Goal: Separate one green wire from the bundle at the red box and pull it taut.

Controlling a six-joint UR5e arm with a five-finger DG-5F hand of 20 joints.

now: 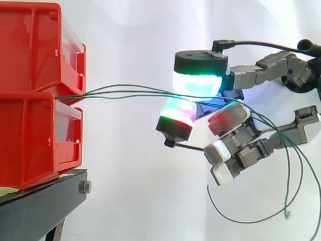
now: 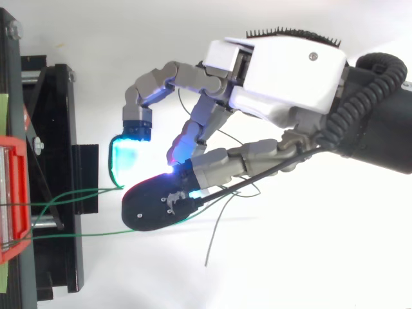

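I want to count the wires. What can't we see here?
- Where the thin green wires begin: side view, hidden inside the red plastic bins.
- Their middle stretch: top view, covered by the robot hand.
- One wire's end: side view, cut off at the right edge.

black stand (image 1: 37, 213), stacked red bins (image 1: 30, 100) resting on top

The hand (image 2: 290, 71) has a white shell and grey fingers. Its black-capped pads (image 1: 198, 83) glow cyan-green above, and cyan with a red band below. Beyond them, the green wires (image 2: 77, 235) meet red bins (image 1: 30, 100) on a black stand (image 1: 35, 211).
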